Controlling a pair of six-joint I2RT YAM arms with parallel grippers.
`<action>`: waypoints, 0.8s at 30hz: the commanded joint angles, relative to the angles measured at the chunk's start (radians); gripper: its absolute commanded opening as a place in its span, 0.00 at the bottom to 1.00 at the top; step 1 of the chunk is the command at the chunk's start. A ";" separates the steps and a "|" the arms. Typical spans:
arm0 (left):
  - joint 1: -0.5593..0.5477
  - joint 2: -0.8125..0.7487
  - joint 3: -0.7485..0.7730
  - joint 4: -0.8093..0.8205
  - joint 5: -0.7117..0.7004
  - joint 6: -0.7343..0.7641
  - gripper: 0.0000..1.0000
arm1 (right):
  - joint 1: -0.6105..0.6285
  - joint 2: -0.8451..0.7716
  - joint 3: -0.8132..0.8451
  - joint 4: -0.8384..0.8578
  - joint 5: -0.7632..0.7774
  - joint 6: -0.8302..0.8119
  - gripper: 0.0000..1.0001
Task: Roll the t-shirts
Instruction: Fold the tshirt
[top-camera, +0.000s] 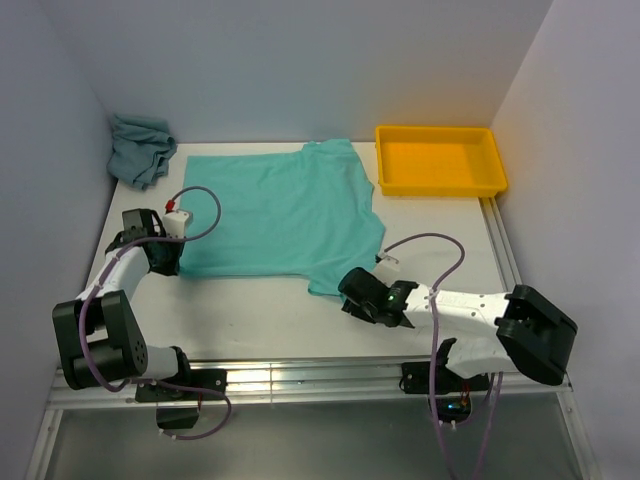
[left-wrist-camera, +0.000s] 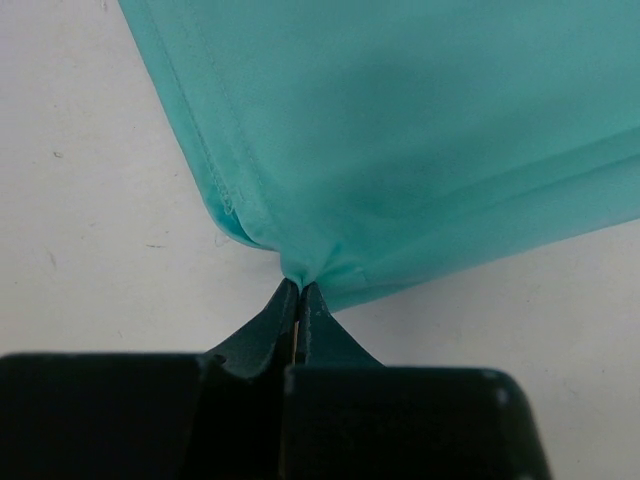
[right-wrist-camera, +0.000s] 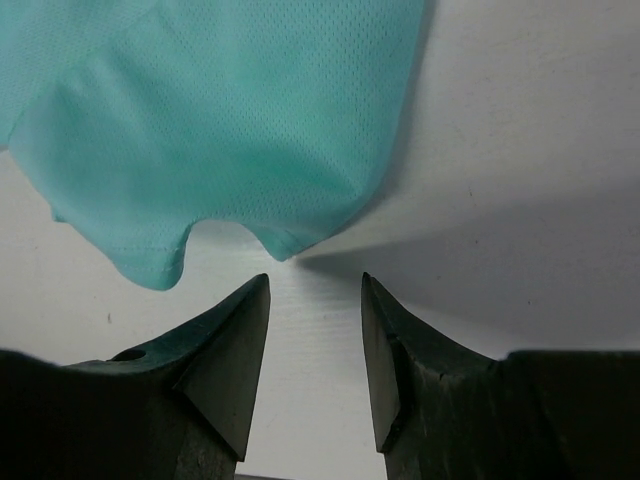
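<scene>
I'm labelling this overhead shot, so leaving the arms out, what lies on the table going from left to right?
grey-teal t-shirt, crumpled in the far corner → mint t-shirt, spread flat → yellow tray

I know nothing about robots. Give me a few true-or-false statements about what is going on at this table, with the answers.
1. The left gripper pinches a corner of the mint t-shirt. True.
2. The right gripper grips that shirt too. False: its jaws stand open just short of the hem, holding nothing.
3. The grey-teal t-shirt lies spread flat. False: it sits crumpled in the far left corner.
4. The yellow tray stands at the table's far right corner. True.
</scene>
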 joint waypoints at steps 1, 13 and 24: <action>0.004 0.005 0.044 0.001 0.005 0.008 0.00 | 0.007 0.039 0.053 0.004 0.064 0.019 0.49; 0.006 -0.006 0.038 0.000 -0.009 0.008 0.00 | 0.007 0.141 0.090 0.020 0.119 0.035 0.33; 0.006 -0.041 0.025 -0.006 -0.011 0.001 0.00 | 0.008 -0.068 0.070 -0.123 0.147 0.023 0.00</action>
